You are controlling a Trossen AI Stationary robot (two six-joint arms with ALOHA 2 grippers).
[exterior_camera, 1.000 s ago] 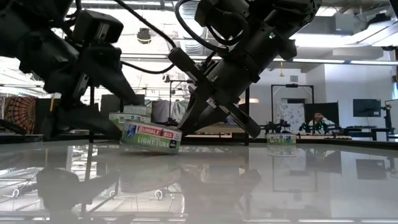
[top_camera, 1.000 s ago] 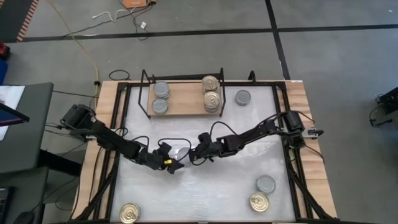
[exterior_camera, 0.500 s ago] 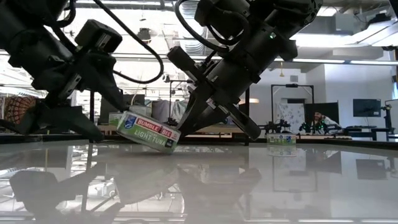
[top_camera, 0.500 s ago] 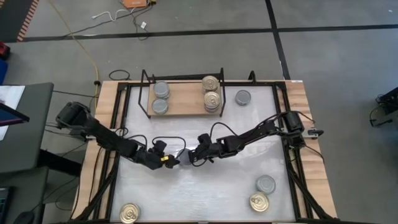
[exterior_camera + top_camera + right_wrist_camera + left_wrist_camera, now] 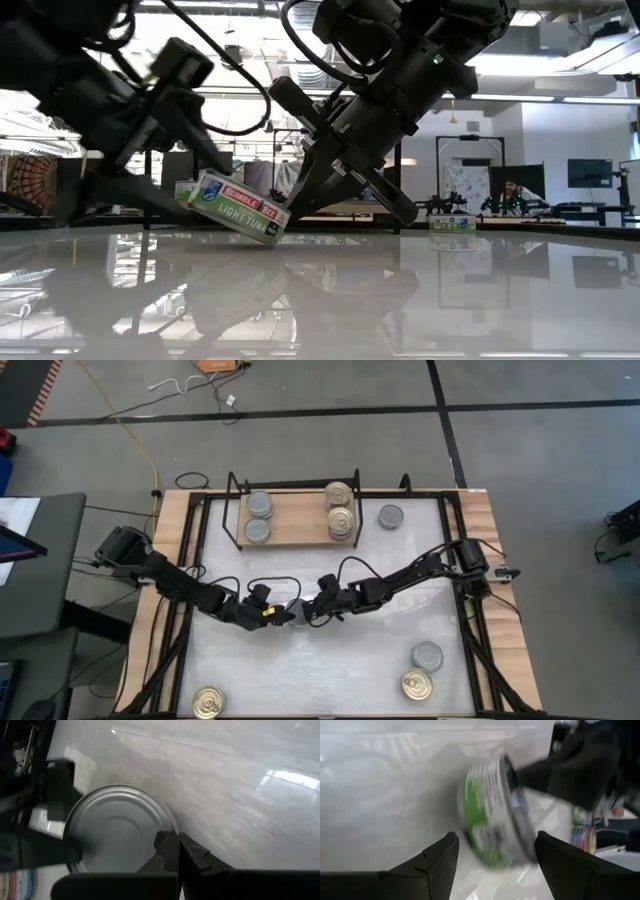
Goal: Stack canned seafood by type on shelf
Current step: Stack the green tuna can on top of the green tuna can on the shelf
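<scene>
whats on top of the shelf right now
On the shelf: two grey-topped cans toward its left end and two gold-topped cans toward its right. From above, whether more cans are stacked beneath those tops cannot be seen.

Both dark six-joint arms are stretched low from the outer sides toward the middle, where their tips nearly meet. The left end effector (image 5: 277, 616) is held with its two dark fingers (image 5: 432, 862) spread wide apart, angled downward as seen in the low view. The right end effector (image 5: 303, 612) is kept with its fingers (image 5: 172, 851) pressed together, the wrist tilted down toward the left one, just beside it.
</scene>
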